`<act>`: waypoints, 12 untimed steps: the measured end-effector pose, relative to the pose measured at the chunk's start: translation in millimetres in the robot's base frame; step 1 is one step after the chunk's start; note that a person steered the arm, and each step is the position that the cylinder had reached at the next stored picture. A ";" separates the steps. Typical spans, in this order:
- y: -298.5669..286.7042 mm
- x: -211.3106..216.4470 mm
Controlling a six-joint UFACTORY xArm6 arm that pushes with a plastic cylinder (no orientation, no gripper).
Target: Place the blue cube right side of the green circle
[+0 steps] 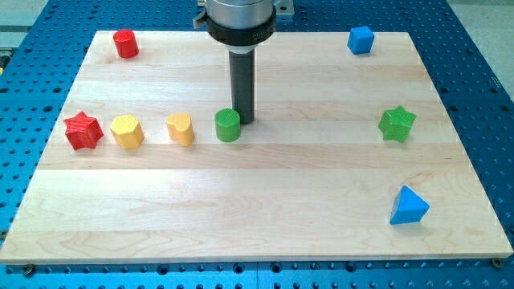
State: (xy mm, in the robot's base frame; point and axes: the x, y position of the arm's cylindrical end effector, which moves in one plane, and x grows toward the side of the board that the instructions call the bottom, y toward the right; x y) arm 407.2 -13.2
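The blue cube (pixel 361 39) sits near the board's top right corner. The green circle, a short green cylinder (pixel 227 125), stands left of the board's middle. My tip (pixel 243 120) rests on the board just right of the green circle, close to it or touching it; the rod rises straight up from there to the arm's round head at the view's top. The blue cube is far to the tip's upper right.
Left of the green circle lie a yellow heart (pixel 181 128), a yellow hexagon-like block (pixel 127 132) and a red star (pixel 83 131) in a row. A red cylinder (pixel 125 43) is at top left, a green star (pixel 397 124) at right, a blue triangle (pixel 408 206) at lower right.
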 end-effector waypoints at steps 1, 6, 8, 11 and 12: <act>9.7 0.0; 223.0 -131.8; 231.2 -207.2; 48.5 -84.4; 31.0 -28.4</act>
State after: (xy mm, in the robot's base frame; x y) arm 378.8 17.8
